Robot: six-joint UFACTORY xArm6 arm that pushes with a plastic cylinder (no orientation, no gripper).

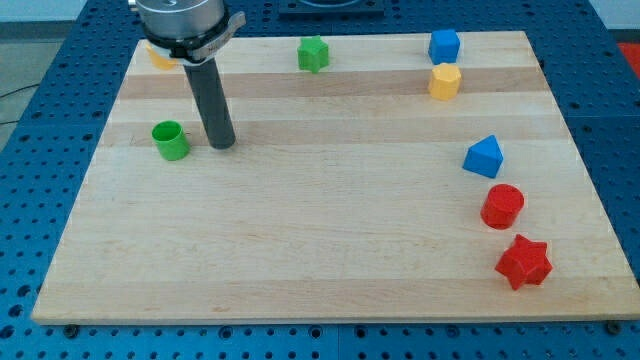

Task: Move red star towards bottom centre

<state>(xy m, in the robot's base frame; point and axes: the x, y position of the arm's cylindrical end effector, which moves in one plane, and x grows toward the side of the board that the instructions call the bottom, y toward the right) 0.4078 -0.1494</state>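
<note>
Blocks scattered over a pale wooden bench (330, 250) on a blue perforated base (60, 100).

A green cylinder (171, 140) stands near the view's left edge. A yellow block (160, 55), partly hidden so its shape cannot be told, sits at the top left corner. A green star (313, 54) lies at top centre. At top right a blue cube (444, 45) sits just above a yellow hexagonal block (444, 81). Lower on the right, a blue triangular block (484, 157) lies just above a red cylinder (502, 206).
</note>
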